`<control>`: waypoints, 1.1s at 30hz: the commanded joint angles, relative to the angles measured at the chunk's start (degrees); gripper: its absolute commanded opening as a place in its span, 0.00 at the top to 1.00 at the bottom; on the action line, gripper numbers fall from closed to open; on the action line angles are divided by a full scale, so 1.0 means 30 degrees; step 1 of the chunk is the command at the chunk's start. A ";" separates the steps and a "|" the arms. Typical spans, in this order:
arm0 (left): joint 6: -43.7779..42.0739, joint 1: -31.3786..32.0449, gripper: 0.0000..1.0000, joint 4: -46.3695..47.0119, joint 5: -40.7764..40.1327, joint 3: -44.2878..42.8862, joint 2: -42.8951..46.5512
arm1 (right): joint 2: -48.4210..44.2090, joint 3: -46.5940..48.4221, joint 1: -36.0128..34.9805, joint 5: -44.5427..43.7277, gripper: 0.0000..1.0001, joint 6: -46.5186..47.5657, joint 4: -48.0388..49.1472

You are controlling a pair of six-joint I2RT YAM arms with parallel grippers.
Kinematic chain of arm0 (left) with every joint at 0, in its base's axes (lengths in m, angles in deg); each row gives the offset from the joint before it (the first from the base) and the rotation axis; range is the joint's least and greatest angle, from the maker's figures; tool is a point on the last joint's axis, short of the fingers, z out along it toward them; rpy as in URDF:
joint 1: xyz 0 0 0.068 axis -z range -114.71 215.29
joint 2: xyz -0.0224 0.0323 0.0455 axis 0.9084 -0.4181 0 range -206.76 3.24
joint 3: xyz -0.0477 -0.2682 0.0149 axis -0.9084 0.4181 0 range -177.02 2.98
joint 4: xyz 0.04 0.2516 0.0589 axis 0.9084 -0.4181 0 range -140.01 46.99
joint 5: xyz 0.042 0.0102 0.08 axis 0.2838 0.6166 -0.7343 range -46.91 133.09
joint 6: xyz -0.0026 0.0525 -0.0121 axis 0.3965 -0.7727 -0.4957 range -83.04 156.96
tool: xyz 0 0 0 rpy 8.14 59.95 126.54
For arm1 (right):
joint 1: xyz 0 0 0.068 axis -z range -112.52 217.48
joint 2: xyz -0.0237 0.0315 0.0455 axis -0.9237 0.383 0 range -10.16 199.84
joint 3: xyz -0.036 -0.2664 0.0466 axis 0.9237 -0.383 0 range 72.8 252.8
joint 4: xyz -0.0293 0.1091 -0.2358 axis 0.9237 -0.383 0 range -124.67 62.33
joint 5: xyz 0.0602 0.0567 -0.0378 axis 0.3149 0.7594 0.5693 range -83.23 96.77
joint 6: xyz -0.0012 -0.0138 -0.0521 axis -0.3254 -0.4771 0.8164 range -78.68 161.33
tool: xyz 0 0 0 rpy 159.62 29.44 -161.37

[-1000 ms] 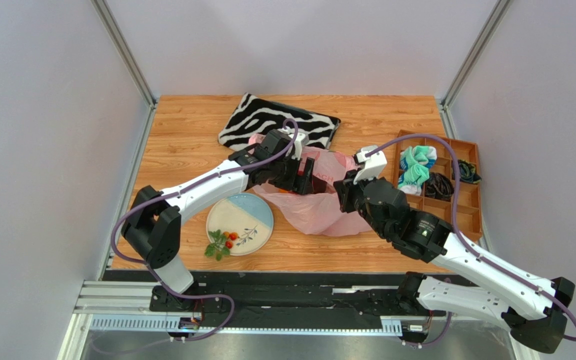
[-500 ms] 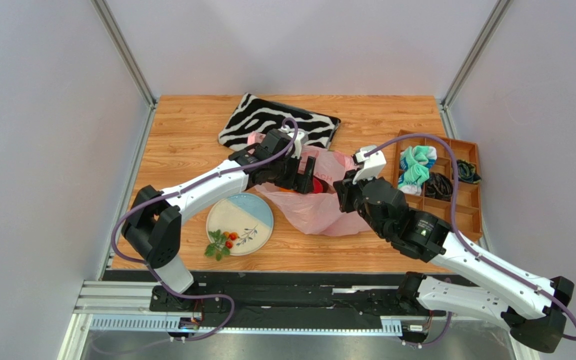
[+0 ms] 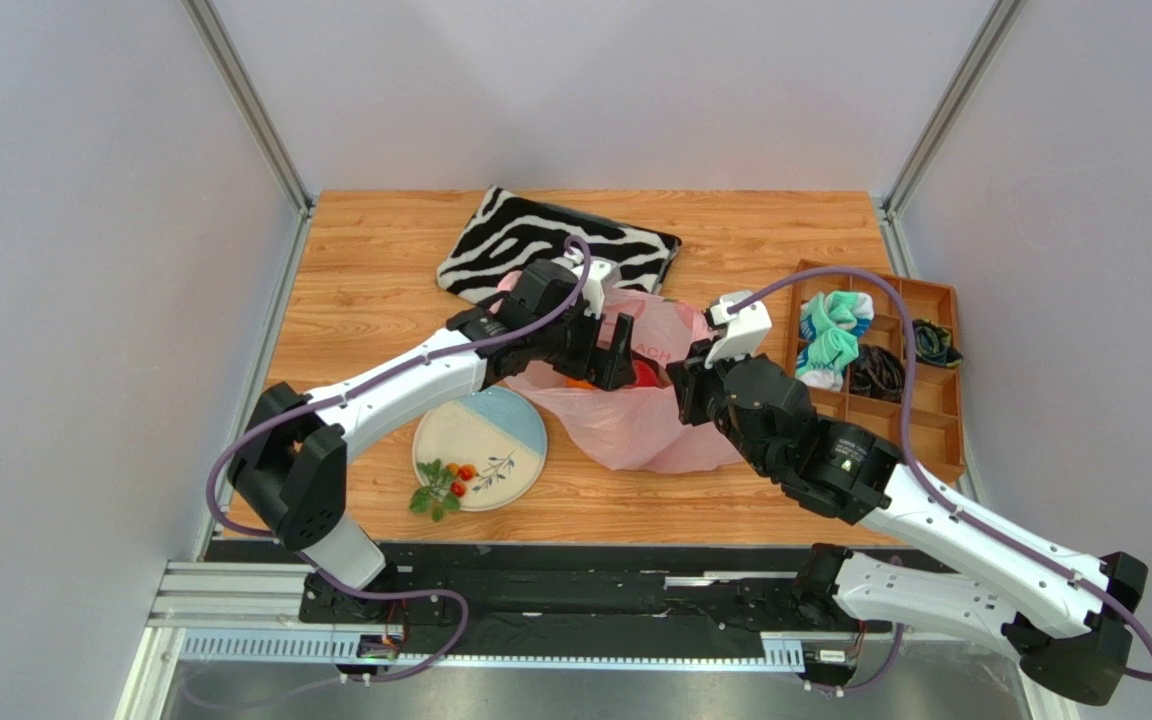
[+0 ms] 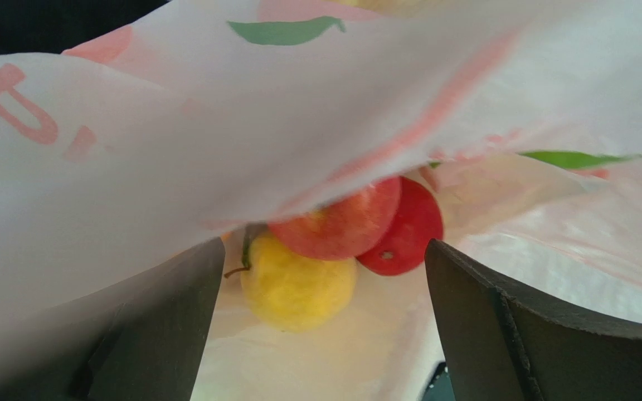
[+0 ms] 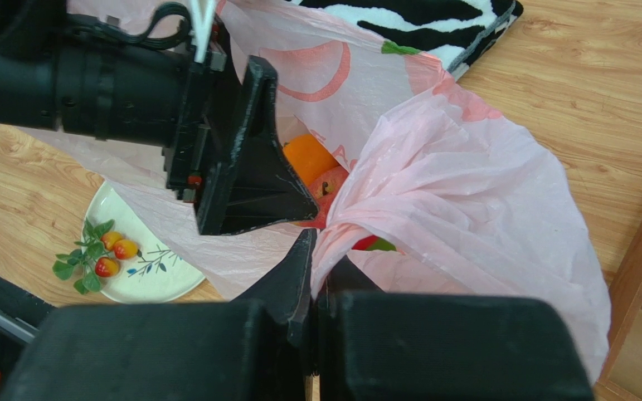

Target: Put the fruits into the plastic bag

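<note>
The pink plastic bag (image 3: 642, 428) lies mid-table with its mouth facing up. My right gripper (image 5: 316, 251) is shut on a bunched fold of the bag's edge (image 5: 467, 192) and holds the mouth up. My left gripper (image 3: 612, 357) is open and empty inside the mouth. In the left wrist view, between its fingers (image 4: 324, 276), a yellow fruit (image 4: 299, 288), a red apple (image 4: 341, 221) and a red fruit (image 4: 404, 230) lie in the bag (image 4: 215, 125). An orange (image 5: 308, 159) shows inside too. The leafy berry sprig (image 3: 443, 483) lies on the plate's near edge.
The blue-and-cream plate (image 3: 485, 428) sits left of the bag. The zebra-striped pouch (image 3: 537, 240) lies behind the bag. A wooden compartment tray (image 3: 958, 405) with cloth items stands at the right edge. Grey walls close in both sides.
My left arm's elbow has shifted slightly to the left, its gripper staying in the bag mouth. The right gripper keeps its hold on the bag edge.
</note>
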 commanded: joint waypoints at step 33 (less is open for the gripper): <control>-0.2197 -0.1552 0.01 0.3087 -0.3050 -0.3917 0.5521 | -0.0340 0.0535 -0.0016 -0.0459 1.00 -0.0295 0.0086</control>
